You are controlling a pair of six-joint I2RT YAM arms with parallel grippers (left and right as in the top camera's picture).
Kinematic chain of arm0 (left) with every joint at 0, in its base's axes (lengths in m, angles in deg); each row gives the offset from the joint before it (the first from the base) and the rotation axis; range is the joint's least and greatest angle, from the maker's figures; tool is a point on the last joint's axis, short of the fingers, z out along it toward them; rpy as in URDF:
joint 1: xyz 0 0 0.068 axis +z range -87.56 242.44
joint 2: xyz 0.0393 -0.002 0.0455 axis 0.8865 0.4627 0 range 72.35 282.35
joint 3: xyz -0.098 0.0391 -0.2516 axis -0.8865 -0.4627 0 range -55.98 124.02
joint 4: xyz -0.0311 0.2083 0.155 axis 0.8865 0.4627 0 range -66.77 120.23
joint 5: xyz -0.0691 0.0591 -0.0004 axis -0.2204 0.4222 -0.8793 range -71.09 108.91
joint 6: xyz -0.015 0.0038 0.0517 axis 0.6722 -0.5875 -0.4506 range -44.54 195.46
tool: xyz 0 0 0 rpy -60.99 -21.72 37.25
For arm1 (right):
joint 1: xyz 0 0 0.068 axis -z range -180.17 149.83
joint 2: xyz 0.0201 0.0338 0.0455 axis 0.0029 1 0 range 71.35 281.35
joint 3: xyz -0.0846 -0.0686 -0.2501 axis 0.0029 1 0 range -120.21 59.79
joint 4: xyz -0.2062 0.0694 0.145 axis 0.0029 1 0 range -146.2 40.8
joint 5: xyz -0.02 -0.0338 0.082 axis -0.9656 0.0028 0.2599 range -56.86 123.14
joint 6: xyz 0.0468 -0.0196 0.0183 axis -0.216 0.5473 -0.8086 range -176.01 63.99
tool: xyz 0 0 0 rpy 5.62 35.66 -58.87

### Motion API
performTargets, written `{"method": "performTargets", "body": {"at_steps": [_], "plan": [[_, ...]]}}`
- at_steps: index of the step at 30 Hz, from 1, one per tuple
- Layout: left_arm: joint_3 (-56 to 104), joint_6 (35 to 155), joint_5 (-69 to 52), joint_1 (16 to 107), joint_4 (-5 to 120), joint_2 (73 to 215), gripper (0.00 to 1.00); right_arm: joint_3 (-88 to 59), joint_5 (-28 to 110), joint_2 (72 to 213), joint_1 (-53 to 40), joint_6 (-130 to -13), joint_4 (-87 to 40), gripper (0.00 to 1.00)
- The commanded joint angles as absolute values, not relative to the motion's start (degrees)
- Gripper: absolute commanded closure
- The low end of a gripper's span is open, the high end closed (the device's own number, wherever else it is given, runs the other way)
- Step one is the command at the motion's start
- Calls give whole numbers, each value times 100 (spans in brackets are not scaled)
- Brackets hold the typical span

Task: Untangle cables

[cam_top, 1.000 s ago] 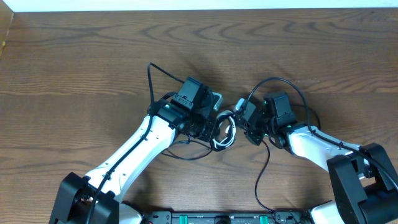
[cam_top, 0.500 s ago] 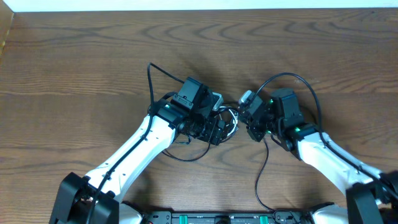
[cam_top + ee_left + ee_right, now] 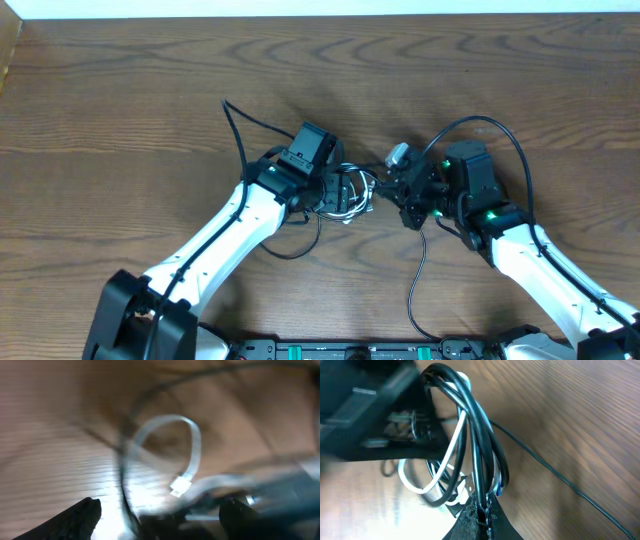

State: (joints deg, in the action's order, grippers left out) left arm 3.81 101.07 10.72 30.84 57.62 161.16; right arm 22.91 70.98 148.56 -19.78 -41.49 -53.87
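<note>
Much bare brown wooden bench (image 3: 120,90) lies open across the overhead's upper half; mid-frame, left gripper (image 3: 348,190) and right gripper (image 3: 408,192) crowd the looped thin black cables (image 3: 374,185) and short white cable (image 3: 347,212). Left wrist, blurred: fingers (image 3: 82,517) spread. Right wrist: gripper pinches black loops; left arm (image 3: 365,405) blocks upper left.

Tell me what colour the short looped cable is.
The short cable is white, clearest in the right wrist view.
</note>
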Motion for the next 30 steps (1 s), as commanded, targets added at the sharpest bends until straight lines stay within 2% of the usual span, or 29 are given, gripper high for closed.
{"method": "performTargets", "body": {"at_steps": [1,14,22,30], "plan": [[348,10950,2051,3104,5738,16276,20,2304,8215,14720,-1819,-4230,-5429,99],[348,11274,3417,3104,6145,16486,20,2304,8550,14720,-684,-4936,-5357,99],[346,11285,3918,3169,6326,16665,20,2304,8895,14720,-184,-4940,-5219,99],[330,11285,3916,3445,6348,17133,20,2304,7481,14720,79,-5430,-4937,99]]}}
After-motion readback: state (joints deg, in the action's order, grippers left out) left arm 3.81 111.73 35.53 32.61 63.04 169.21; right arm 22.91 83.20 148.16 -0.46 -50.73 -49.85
